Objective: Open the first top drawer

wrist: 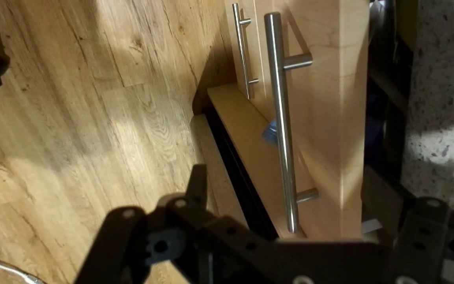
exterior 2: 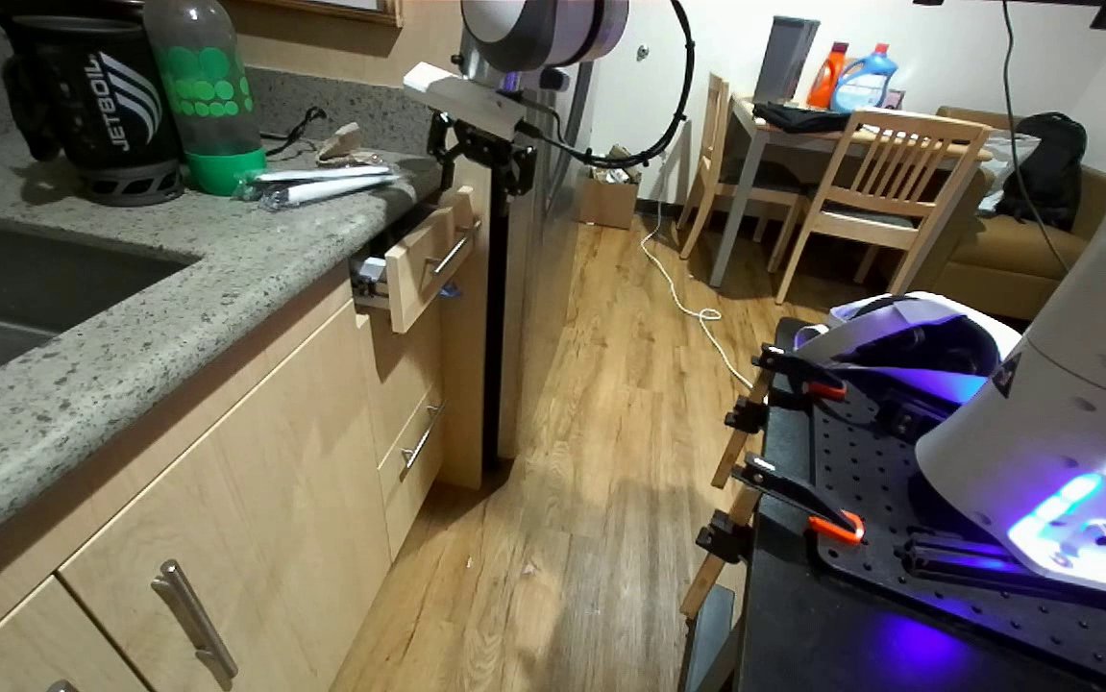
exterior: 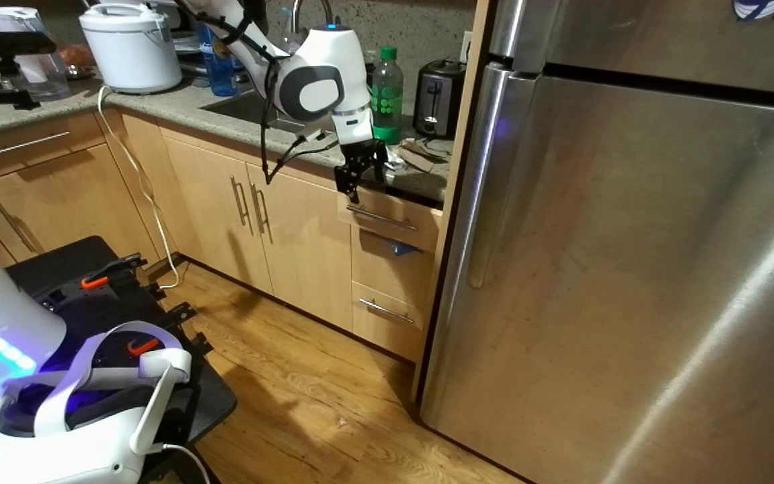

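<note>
The top drawer (exterior: 397, 207) is pulled partly out, with a dark gap behind its wooden front. Its front also shows in an exterior view (exterior 2: 416, 274), where some contents are visible inside. Its metal bar handle (exterior: 382, 216) runs along the front; it shows large in the wrist view (wrist: 283, 122). My gripper (exterior: 368, 183) is open and empty, above the drawer in both exterior views (exterior 2: 479, 161). In the wrist view my gripper (wrist: 294, 185) has one finger over the floor side and one over the drawer opening. Handle and front edge lie between them, apparently untouched.
The steel fridge (exterior: 629, 269) stands beside the drawers. The stone counter (exterior 2: 255, 250) overhangs behind, carrying a green bottle (exterior: 387, 94), a toaster (exterior: 439, 101) and wrapped items (exterior 2: 331, 183). A lower drawer handle (exterior: 387, 309) and a blue scrap (exterior: 403, 248) are below.
</note>
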